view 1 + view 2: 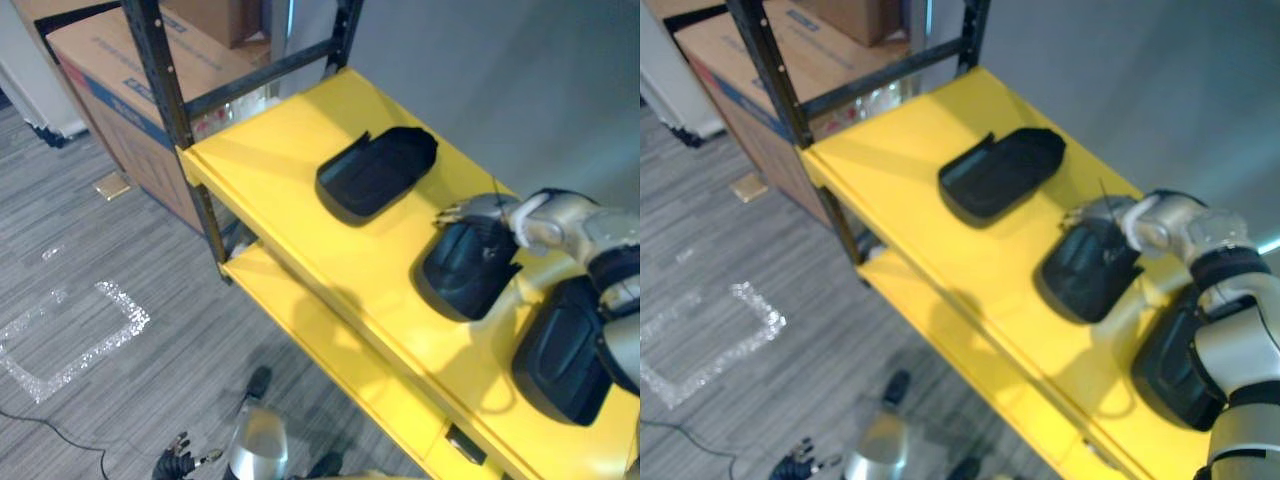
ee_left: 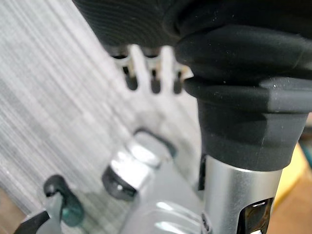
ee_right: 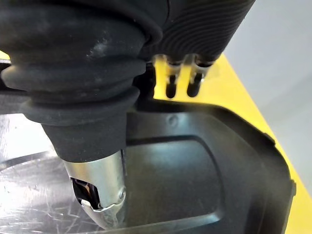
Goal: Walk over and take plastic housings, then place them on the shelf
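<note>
Three black plastic housings lie on the top yellow shelf (image 1: 290, 130): one at the far end (image 1: 378, 170), one in the middle (image 1: 465, 265) and one nearest me (image 1: 565, 350). My right hand (image 1: 478, 212) hovers over the middle housing's far rim with its fingers stretched out. In the right wrist view its fingertips (image 3: 181, 87) reach past the housing's rim (image 3: 234, 117), and the thumb (image 3: 100, 190) hangs over the hollow inside; nothing is gripped. My left hand (image 1: 178, 464) hangs low over the floor, fingers (image 2: 153, 80) relaxed and empty.
A black rack upright (image 1: 160, 70) stands at the shelf's far left corner, with cardboard boxes (image 1: 120, 90) behind it. A lower yellow shelf (image 1: 300, 320) juts out below. Taped marks (image 1: 80, 340) lie on the grey floor. A grey wall (image 1: 520, 70) backs the shelf.
</note>
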### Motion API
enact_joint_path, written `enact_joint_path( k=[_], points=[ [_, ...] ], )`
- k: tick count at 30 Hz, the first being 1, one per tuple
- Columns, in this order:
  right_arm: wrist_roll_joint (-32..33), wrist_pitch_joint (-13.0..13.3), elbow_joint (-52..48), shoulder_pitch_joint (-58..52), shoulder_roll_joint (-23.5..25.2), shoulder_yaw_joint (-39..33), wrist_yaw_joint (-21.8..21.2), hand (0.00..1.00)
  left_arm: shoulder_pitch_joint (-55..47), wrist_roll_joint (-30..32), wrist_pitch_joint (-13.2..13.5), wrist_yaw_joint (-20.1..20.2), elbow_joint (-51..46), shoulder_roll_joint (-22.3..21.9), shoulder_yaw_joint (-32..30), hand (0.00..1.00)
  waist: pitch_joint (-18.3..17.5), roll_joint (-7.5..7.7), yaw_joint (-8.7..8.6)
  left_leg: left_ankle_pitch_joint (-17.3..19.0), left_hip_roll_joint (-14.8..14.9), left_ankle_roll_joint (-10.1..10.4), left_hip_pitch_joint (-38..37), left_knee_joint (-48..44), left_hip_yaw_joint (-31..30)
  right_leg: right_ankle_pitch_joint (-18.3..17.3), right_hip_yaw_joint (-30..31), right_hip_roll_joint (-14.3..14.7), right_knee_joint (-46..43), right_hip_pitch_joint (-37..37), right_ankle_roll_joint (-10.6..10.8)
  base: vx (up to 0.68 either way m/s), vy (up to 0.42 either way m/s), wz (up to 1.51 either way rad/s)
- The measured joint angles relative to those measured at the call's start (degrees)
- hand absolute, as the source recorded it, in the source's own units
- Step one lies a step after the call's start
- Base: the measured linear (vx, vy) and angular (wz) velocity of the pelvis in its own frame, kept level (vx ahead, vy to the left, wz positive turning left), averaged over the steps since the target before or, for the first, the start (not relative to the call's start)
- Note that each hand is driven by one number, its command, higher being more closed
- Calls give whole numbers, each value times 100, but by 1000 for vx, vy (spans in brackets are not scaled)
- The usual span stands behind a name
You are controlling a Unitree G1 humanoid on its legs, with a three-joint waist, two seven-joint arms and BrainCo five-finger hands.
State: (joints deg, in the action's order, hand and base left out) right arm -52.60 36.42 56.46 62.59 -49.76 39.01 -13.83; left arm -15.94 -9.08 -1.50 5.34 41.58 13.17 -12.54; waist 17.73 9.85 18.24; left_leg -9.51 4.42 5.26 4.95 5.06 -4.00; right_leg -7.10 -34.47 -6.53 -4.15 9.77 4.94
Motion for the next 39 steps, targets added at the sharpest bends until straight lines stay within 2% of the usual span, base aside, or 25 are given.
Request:
enact_joint_path(
  k=[6, 18, 20, 22, 25, 30, 34, 39],
  points=[
    [2, -3, -1, -1, 0, -12, -125, 0, 0, 0, -22, -1, -1, 0, 0, 0, -9, 14, -2, 0, 3, 0, -2, 0, 6, 2, 6, 0, -1, -1, 2, 0, 0, 0],
    [6, -18, -38, -24, 0, -30, -74, 0, 0, -1, -33, -1, -2, 0, 0, 0, -14, 28, -6, -1, 11, -1, -3, 0, 37, 3, 39, -6, -13, -25, 2, 0, 0, 0],
    [8, -24, -65, -62, -1, -35, 104, 0, -4, 0, -33, -1, -2, 1, 0, 0, -21, 38, -10, -1, 13, -1, -3, 0, 49, 4, 49, -8, -14, -32, 4, 0, 0, 0],
    [15, -19, -87, -74, -2, -54, 558, 0, -7, 1, -30, -1, -1, 0, 3, 0, -27, 48, -19, -1, 18, -1, -3, 1, 72, 8, 73, -9, -14, -45, 9, 0, 0, -5],
    [84, -2, -267, -72, -31, -81, 1016, 0, -25, 1, -22, -2, 6, -1, 5, 0, -40, 67, -25, 1, 28, -4, -14, 2, 132, 23, 143, -10, -8, -69, 23, -1, 3, -11],
    [434, -76, -558, -18, -119, -231, 1876, 0, -42, 0, -8, -3, 54, -7, 37, 0, -95, 138, -157, 8, 2, -14, -102, 2, 168, 88, 164, -21, 108, 37, 48, -3, 7, -3],
    [469, -367, -590, 174, -119, -490, 2526, 0, -43, -47, 11, -18, 234, -16, 158, 0, -282, 214, -285, 22, 6, -35, -131, 2, 312, 198, 295, -17, 232, 37, 52, -8, 16, -15],
    [556, -850, -600, 358, -124, -764, 2974, 0, -51, -206, 3, -25, 472, -12, 262, 0, -538, 97, -493, 44, -15, -68, -258, 4, 434, 306, 366, -31, 379, 153, 62, -30, 21, -14]
  ],
)
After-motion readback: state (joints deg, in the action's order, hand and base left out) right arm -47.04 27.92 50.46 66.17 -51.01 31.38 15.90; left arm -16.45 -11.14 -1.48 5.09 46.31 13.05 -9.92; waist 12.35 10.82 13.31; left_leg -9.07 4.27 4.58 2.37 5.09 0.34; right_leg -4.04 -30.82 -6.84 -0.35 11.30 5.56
